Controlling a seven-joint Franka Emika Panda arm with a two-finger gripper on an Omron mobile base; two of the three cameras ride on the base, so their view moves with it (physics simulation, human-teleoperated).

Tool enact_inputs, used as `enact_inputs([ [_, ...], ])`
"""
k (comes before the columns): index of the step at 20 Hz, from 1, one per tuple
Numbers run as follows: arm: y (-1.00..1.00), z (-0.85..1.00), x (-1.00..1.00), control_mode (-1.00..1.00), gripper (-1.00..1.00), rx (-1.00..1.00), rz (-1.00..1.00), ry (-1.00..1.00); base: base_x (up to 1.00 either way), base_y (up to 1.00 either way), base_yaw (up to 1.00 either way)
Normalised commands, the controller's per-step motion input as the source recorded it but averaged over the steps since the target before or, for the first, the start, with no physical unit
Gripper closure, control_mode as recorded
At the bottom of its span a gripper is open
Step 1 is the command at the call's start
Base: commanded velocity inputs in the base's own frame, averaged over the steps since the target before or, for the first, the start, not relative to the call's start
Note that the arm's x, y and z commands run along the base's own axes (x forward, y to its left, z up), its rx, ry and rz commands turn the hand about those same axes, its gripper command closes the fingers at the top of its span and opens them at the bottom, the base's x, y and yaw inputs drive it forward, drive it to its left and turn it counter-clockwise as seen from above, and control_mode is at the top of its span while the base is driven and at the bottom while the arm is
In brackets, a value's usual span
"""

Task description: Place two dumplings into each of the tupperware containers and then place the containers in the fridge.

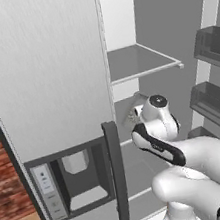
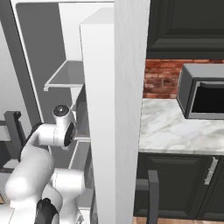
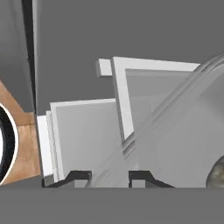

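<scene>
The gripper [image 3: 109, 177] has its two dark fingertips [image 3: 78, 177] drawn close on the flared rim of a grey tupperware container [image 3: 183, 131], which crosses the hand view on a slant from the lower middle to the upper right. In the left base view the hand reaches into the open fridge [image 1: 39, 68], between the closed left door and the right door swung wide, at the level below the pale upper shelf [image 1: 139, 61]; the container's rim seems to show there as a pale edge beside the wrist, though the arm hides most of it. The fridge's closed door carries a dark vertical handle [image 1: 117, 171] and a dispenser panel [image 1: 73, 181]. The open door holds dark bins [image 1: 218, 106]. To the right of the fridge, in the right base view, a marble counter [image 2: 170, 127] bears a microwave [image 2: 203, 92] against a brick wall [image 2: 162, 78]. Inside the held container, at the lower right edge of the hand view, sits one tan-olive dumpling [image 3: 216, 175], partly cut off.
</scene>
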Motion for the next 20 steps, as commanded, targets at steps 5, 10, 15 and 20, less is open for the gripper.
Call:
enact_inputs([
  [5,-0.01,-0.35,0.83,-1.0,1.0,0.0,0.0,0.06,0.0,0.0,0.0],
  [10,-0.02,-0.12,0.94,-1.0,1.0,0.0,0.0,0.1,0.0,0.0,0.0],
  [15,0.0,-0.4,0.99,-1.0,1.0,0.0,0.0,0.09,0.0,0.0,0.0],
  [20,-0.02,-0.46,0.83,-1.0,1.0,0.0,0.0,-0.01,0.0,0.0,0.0],
])
